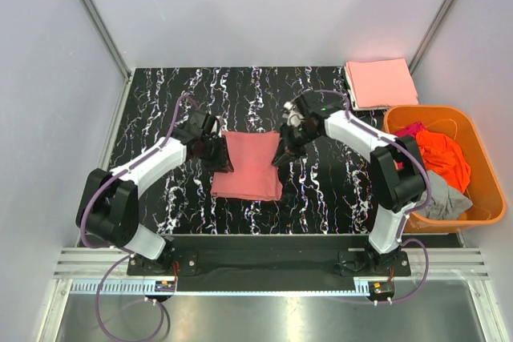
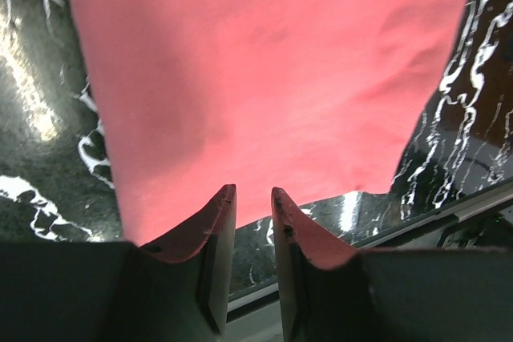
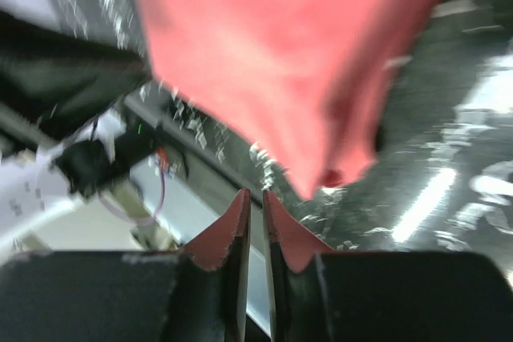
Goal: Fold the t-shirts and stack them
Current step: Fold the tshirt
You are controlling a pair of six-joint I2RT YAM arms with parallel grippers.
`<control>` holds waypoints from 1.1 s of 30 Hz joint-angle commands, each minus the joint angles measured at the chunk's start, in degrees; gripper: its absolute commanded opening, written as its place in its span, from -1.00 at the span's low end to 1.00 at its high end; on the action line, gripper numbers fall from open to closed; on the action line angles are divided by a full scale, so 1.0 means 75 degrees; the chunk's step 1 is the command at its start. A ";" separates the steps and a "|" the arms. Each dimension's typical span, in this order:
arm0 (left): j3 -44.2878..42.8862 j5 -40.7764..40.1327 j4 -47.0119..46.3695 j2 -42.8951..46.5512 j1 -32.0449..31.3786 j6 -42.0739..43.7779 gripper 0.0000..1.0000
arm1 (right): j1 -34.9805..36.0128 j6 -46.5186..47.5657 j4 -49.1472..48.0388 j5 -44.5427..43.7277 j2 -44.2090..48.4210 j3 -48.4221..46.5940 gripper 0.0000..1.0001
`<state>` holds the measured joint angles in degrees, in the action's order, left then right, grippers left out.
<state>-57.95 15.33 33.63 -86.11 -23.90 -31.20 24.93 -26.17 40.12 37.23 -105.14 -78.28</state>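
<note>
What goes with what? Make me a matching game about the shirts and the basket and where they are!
Things:
1. salmon-pink t-shirt
2. peach-pink t-shirt
3. grey t-shirt
4. orange basket

Places:
A. lying in the near end of the basket
B. folded at the far right corner of the table
C. in the middle of the table
D. standing at the table's right edge

Pairs: 1-C, 2-B, 3-A, 4-D
</note>
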 commanded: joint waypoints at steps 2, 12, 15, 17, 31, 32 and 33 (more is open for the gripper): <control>0.0239 0.0346 -0.0218 0.0407 0.0163 0.0269 -0.43 | 0.0777 0.0197 -0.0052 0.0976 -0.0371 -0.0145 -0.68; 0.0975 0.0206 -0.0171 0.0313 0.0409 0.0539 -0.45 | 0.0848 0.0244 -0.0918 0.0907 -0.0864 0.1084 -0.79; 0.1397 0.0171 -0.0358 0.0161 0.0445 0.0609 -0.46 | 0.0790 0.0185 -0.1258 0.0778 -0.0747 0.1694 -0.81; 0.1539 0.0147 -0.0417 0.0160 0.0468 0.0598 -0.47 | 0.0685 0.0138 -0.1504 0.0510 -0.0712 0.2128 -0.81; -0.0053 0.0768 0.0134 0.0726 0.0515 0.0503 -0.39 | 0.0462 -0.1057 -0.1248 0.1141 0.0743 0.1324 -0.79; -0.0321 0.0780 0.0122 0.0549 0.0538 0.0527 -0.39 | 0.0461 -0.1034 -0.1248 0.1153 0.0568 0.1123 -0.79; -0.0451 0.0815 0.0087 0.0338 0.0562 0.0550 -0.40 | 0.0461 -0.1045 -0.1259 0.1211 0.0079 0.0901 -0.79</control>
<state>-56.66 19.29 35.35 -80.58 -20.34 -27.99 28.38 -32.01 31.07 44.34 -101.32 -66.26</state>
